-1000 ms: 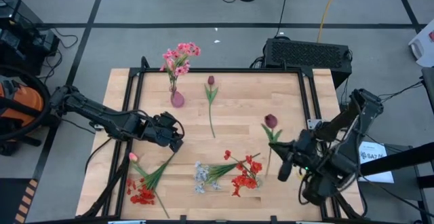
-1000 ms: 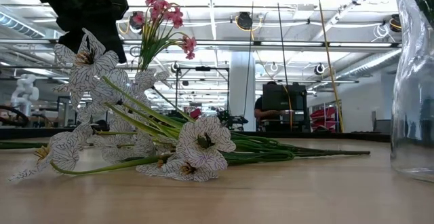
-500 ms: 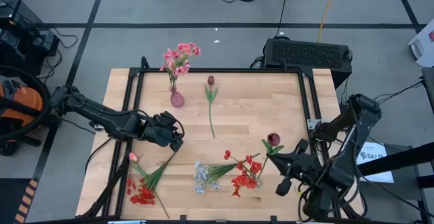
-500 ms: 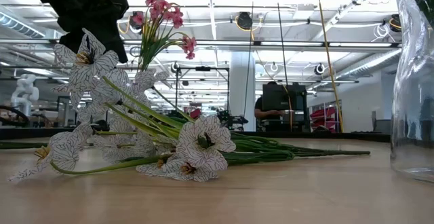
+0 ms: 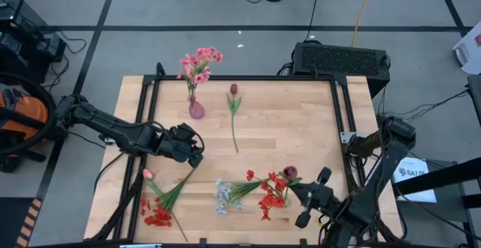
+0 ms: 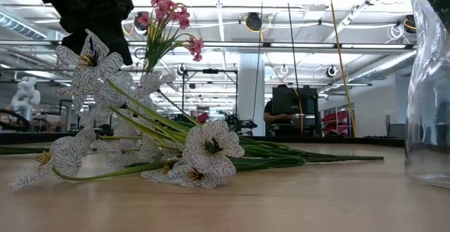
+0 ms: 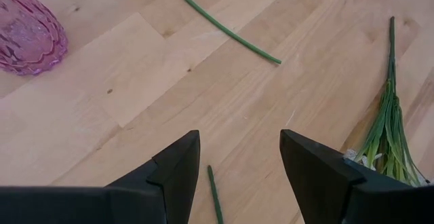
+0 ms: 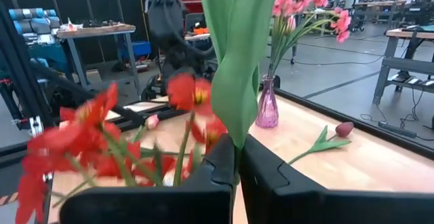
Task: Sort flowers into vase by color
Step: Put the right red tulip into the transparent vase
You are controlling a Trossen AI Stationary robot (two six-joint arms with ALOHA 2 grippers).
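I have the maroon tulip [image 5: 290, 173] pinched by its stem in the right pincer [image 5: 299, 193], low and right of centre in the high view beside the red sprays [image 5: 269, 192]; I judge it wants lowering gently, stem kept vertical. The right arm reaches in from the lower right corner, while the left pincer [image 5: 197, 156] hangs spread over the tabletop [image 5: 301, 113], left of centre below the pink vase [image 5: 196, 110].

Bright overhead lighting; red flowers [image 8: 74, 136] seemingly blurred in the right wrist view.
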